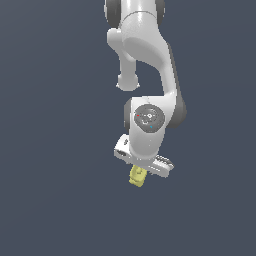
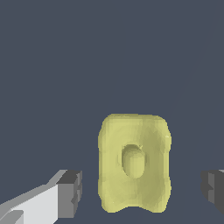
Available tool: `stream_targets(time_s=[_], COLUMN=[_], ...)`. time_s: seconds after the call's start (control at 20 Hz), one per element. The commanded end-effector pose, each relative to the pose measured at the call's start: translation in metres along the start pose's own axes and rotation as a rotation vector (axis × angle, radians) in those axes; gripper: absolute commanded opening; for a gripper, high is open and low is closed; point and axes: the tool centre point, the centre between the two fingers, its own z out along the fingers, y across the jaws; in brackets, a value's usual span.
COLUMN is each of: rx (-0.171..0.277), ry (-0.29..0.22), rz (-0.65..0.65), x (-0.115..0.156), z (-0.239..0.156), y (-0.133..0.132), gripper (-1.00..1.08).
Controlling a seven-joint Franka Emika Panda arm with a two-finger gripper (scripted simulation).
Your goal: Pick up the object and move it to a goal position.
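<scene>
The object (image 2: 134, 162) is a small pale-yellow block with rounded corners and a raised bump on its face. In the wrist view it lies on the dark surface between my two fingers. My gripper (image 2: 141, 190) is open, with a clear gap between each dark pad (image 2: 71, 192) and the block's sides. In the exterior view the object (image 1: 136, 177) shows just below the white hand, and the gripper (image 1: 139, 172) is right over it. The fingertips themselves are hard to make out there.
The white arm (image 1: 145, 55) reaches down from the top of the exterior view. Around it there is only a plain dark blue-grey surface (image 1: 50, 200). No goal marker shows.
</scene>
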Motion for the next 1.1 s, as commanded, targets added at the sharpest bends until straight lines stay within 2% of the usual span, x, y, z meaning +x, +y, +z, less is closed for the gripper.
stream_targets(time_s=[0.0,0.45,0.8,0.85,1.05], rx=[0.0,0.0,0.0,0.0,0.0], ry=[0.0,0.0,0.0,0.0,0.0], rz=[0.0,0.004,0.004,0.004,0.004], x=[0.0,-0.001,0.001,0.001,0.001], z=[0.003,0.047,0.05,0.05,0.05], y=[0.0,0.0,0.0,0.0,0.0], gripper=[1.0,1.0,1.0,-1.0,-1.0])
